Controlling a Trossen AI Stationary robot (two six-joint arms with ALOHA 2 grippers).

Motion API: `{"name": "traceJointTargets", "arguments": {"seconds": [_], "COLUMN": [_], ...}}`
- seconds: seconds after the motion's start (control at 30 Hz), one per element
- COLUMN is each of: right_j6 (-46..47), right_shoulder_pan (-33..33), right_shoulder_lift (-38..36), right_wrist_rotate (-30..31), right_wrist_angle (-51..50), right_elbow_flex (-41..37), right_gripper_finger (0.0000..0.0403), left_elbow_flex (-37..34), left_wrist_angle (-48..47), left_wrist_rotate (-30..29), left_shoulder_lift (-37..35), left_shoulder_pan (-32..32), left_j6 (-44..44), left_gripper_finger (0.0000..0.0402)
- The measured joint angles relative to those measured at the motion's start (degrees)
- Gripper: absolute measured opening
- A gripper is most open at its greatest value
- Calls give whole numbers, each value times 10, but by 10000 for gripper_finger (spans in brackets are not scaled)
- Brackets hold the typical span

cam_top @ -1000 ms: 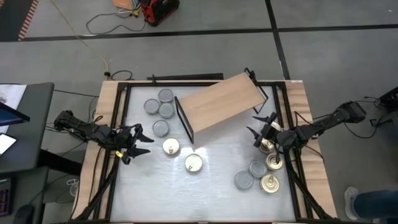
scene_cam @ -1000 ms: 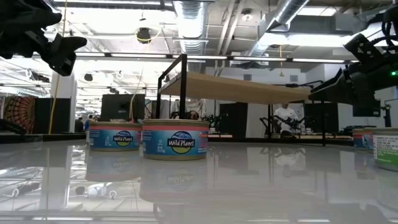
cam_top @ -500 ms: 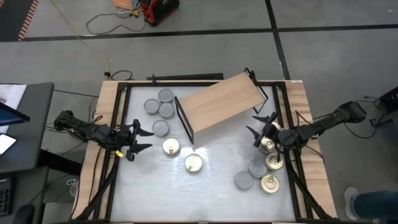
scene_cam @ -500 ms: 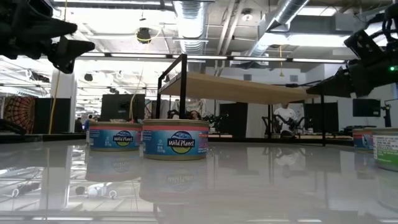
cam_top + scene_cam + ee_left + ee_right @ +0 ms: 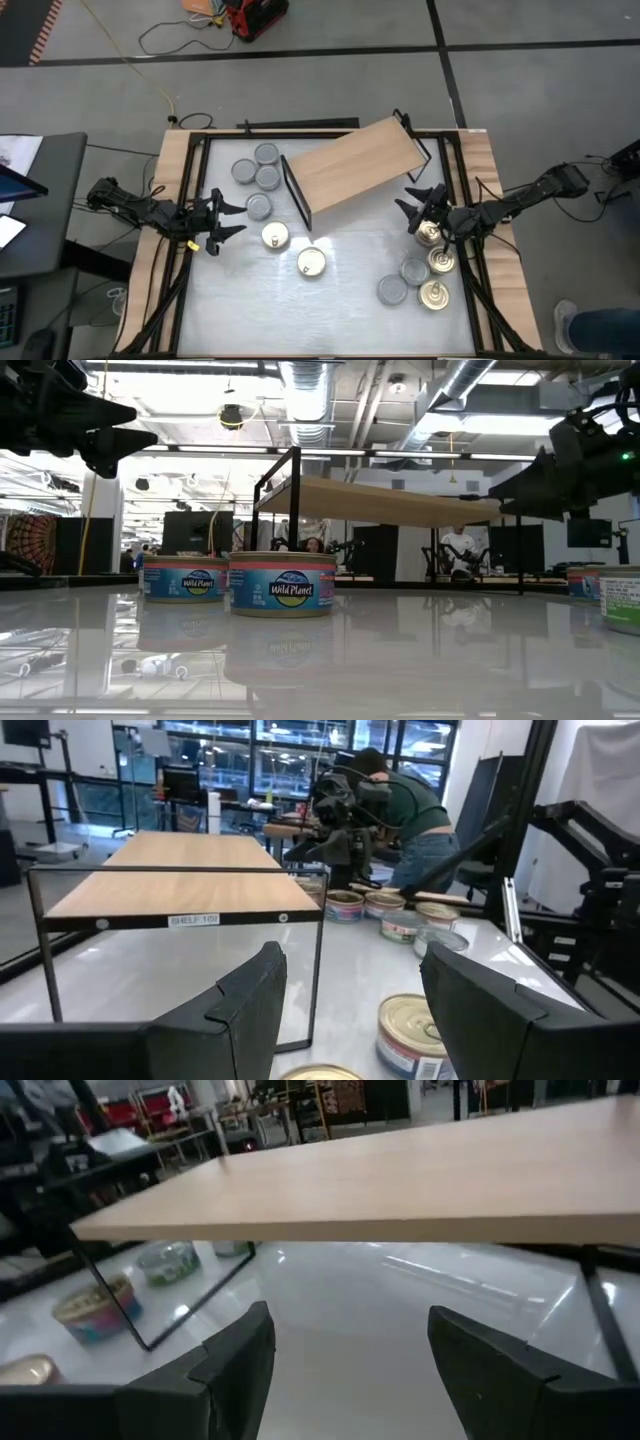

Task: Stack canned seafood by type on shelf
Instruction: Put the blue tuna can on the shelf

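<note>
White tabletop (image 5: 340,300) with the wooden shelf (image 5: 355,172) sitting at an angle toward the back, nothing on it. Tins are scattered around: grey-topped tins (image 5: 256,175) bunched left of the shelf, two gold-lidded tins (image 5: 293,249) in front of it, and a mixed bunch (image 5: 420,272) on the right. Left gripper (image 5: 222,221) hangs just left of those grey tins, fingers spread, holding nothing. Right gripper (image 5: 417,205) is by the shelf's right end, also spread and empty.

Both arms matte black, jointed, slim. Left pincer (image 5: 222,219) and right pincer (image 5: 419,206): two black angular fingers (image 5: 225,1010) each. Yellow marking near left wrist.
</note>
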Motion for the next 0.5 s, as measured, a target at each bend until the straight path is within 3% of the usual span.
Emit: {"name": "traceJointTargets", "arguments": {"seconds": [0.13, 0.27, 0.5], "right_j6": [45, 8, -38], "right_shoulder_pan": [0, 0, 0], "right_shoulder_lift": [0, 4, 66], "right_wrist_rotate": [-41, -91, -118], "right_wrist_angle": [3, 2, -2], "right_elbow_flex": [1, 26, 93], "right_gripper_finger": [286, 286, 286], "left_elbow_flex": [0, 1, 74], "left_wrist_angle": [-2, 1, -136], "left_wrist_rotate": [9, 3, 31], "left_shoulder_lift": [0, 0, 0], "left_shoulder_pan": [0, 0, 0], "left_j6": [-5, -50, -63], "left_gripper_finger": [224, 224, 224]}}
